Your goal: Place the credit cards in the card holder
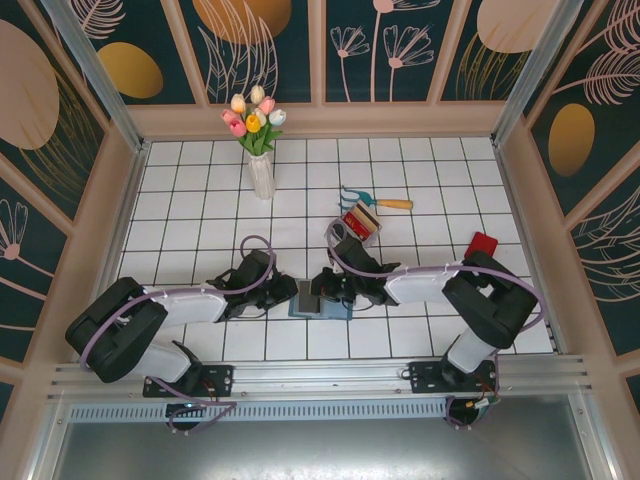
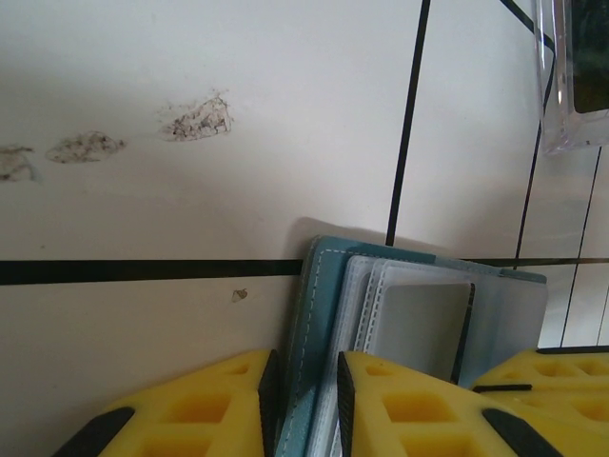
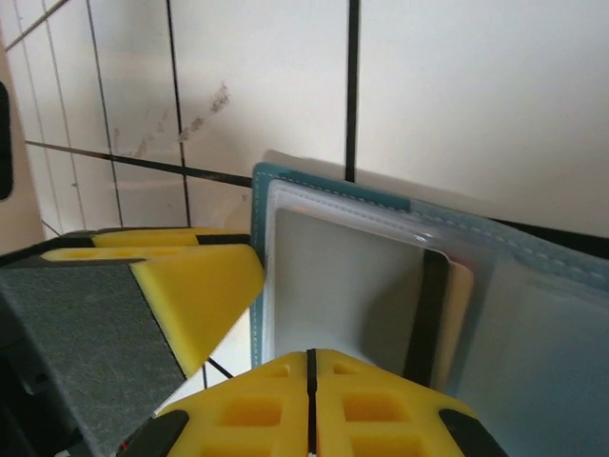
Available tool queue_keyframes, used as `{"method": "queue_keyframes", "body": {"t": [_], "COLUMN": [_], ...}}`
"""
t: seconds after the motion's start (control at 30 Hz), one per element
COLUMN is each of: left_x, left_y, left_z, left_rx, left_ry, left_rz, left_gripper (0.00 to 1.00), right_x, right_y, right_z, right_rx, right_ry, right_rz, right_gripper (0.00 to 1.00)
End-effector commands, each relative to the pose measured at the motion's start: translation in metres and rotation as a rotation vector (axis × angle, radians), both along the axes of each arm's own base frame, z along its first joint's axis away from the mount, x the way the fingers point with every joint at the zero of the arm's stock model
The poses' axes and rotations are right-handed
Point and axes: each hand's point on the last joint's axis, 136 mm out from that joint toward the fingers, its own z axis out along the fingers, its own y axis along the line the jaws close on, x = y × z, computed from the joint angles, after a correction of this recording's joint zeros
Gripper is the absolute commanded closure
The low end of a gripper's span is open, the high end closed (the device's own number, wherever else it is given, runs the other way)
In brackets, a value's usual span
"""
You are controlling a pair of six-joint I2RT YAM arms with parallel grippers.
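Card holder [image 1: 322, 303] lies open on the white tiles [image 1: 200, 200], just ahead of the two arm bases and between both grippers. On the left wrist view I see my left gripper [image 2: 304, 371] partly open over the edge of the teal cover. My right gripper [image 3: 309, 381] sits at the mouth of the clear pocket, jaws pressed together. I cannot tell if anything thin is pinched there. A card [image 3: 435, 314] with a dark stripe sits inside the pocket. A red card [image 1: 482, 244] lies well apart, beside the right arm. The small tray [image 1: 360, 222] stands farther back.
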Motion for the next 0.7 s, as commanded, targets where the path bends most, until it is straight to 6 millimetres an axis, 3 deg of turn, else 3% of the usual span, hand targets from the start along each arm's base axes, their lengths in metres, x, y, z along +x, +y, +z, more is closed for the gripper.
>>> {"method": "queue_keyframes", "body": {"t": [0.0,0.1,0.23,0.43,0.67], "left_x": [-0.011,-0.008,-0.006,-0.010,-0.012], "left_y": [0.004,0.005,0.003,0.002,0.000], "left_z": [-0.007,-0.002,0.000,-0.005,-0.007], "left_rx": [0.024,0.032,0.035,0.033,0.015], "left_ry": [0.036,0.016,0.013,0.031,0.040], "left_rz": [-0.008,-0.008,-0.019,-0.029,-0.036], "left_gripper": [0.73,0.73,0.73,0.72,0.72], "right_x": [0.004,0.003,-0.002,-0.009,-0.010], "right_y": [-0.014,-0.027,-0.029,-0.017,0.006], "right_z": [0.009,0.001,-0.011,-0.024,-0.016], "right_rx": [-0.081,-0.167,-0.176,-0.145,-0.075], "right_ry": [-0.066,-0.073,-0.048,-0.007,-0.002], "right_rz": [-0.010,-0.007,0.007,0.049,0.099], "right_gripper": [0.89,0.89,0.88,0.87,0.90]}}
